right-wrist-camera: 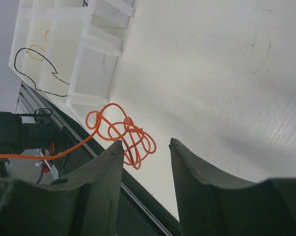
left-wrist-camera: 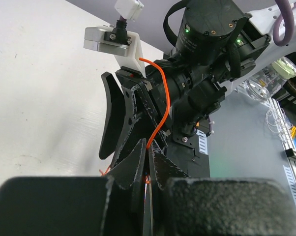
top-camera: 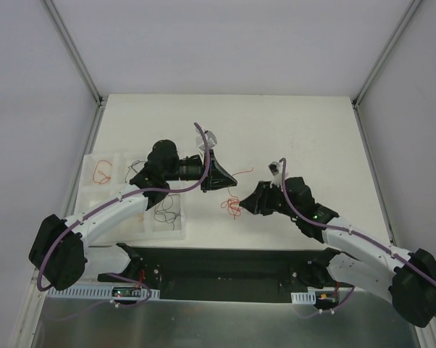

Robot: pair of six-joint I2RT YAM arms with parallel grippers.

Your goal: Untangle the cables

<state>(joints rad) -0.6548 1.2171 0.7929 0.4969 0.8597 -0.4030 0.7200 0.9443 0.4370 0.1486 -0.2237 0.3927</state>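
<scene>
Spreading wide, the white bench (top-camera: 290, 130) is seen to carry a compartmented tray (top-camera: 91, 196) at the left, with a black cable (top-camera: 164, 214) parked in one cell. The left arm (top-camera: 109, 210) is reached across that tray and the right arm (top-camera: 348, 235) is angled inward, so the tips nearly meet. The left pincer (left-wrist-camera: 148, 156) is clenched on an orange cable (left-wrist-camera: 166, 98). The right pincer (right-wrist-camera: 145, 147) is held released over an orange coil (right-wrist-camera: 126, 132) hanging from the left one. Such hair-thin wire is judged light, limp, springy and easily snagged. A free end, not the knot, is best taken.
</scene>
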